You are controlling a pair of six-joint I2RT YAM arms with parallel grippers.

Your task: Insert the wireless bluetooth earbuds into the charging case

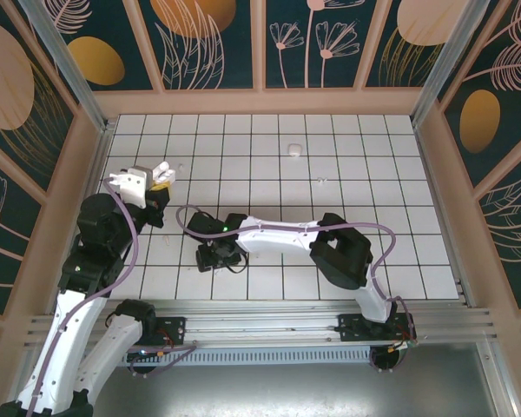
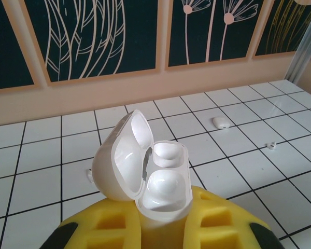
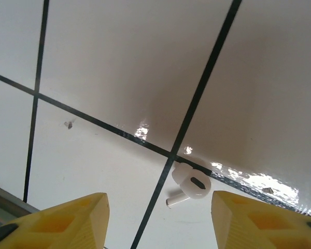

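Straddles tiny white plastic earbud [image 3: 189, 182] with right jaws apart, stem slanting across the gap; clamps lid-open glossy white case [image 2: 166, 192] in left jaws.

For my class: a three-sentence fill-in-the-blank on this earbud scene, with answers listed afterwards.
The left gripper holds the charging case with its lid ___. Both wells inside the case are ___. One earbud lies on the tiles between the right gripper's ___ fingers.
Missing words: open; empty; yellow.
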